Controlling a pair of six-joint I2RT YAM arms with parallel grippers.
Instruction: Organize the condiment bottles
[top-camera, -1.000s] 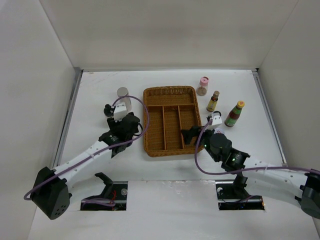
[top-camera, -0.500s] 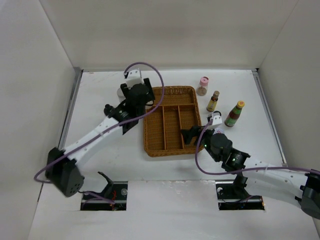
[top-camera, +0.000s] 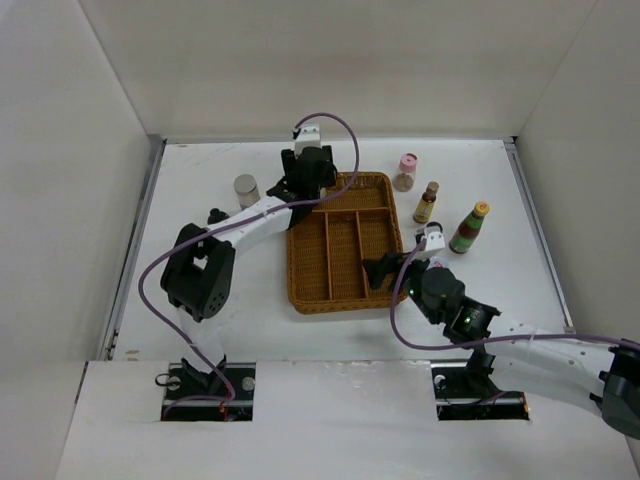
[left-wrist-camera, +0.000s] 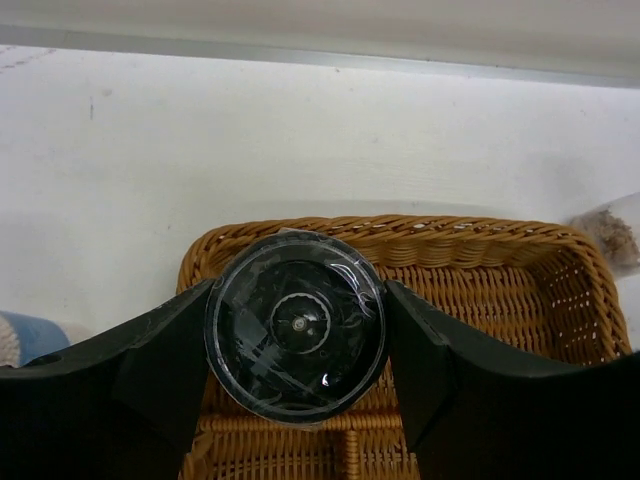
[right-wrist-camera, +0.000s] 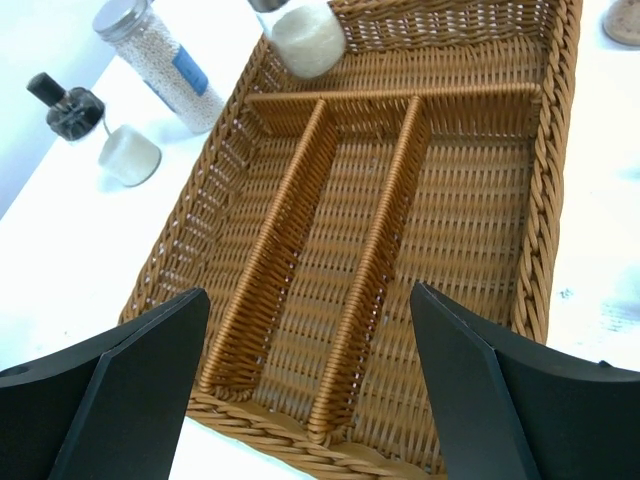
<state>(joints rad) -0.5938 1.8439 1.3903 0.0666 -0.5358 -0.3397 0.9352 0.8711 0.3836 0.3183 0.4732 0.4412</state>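
My left gripper (top-camera: 306, 190) is shut on a clear jar with white contents and a dark grinder cap (left-wrist-camera: 295, 325). It holds the jar over the far left corner of the wicker tray (top-camera: 330, 305); the jar also shows in the right wrist view (right-wrist-camera: 300, 32). My right gripper (top-camera: 378, 270) is open and empty above the tray's near right edge (right-wrist-camera: 555, 200). Left of the tray stand a grey-capped jar (top-camera: 246, 188) and a small black-capped bottle (top-camera: 215, 216). Right of the tray stand a pink-capped jar (top-camera: 405, 172), a small brown bottle (top-camera: 427, 202) and a green bottle with a yellow-orange cap (top-camera: 469, 227).
The tray has a cross compartment at the far end and three long ones, with nothing lying in them. White walls close in the table on the left, back and right. My left arm stretches over the table left of the tray.
My left arm has swung from left of the tray up and right to its far left corner, with the jar in its grip. My right arm has not moved.
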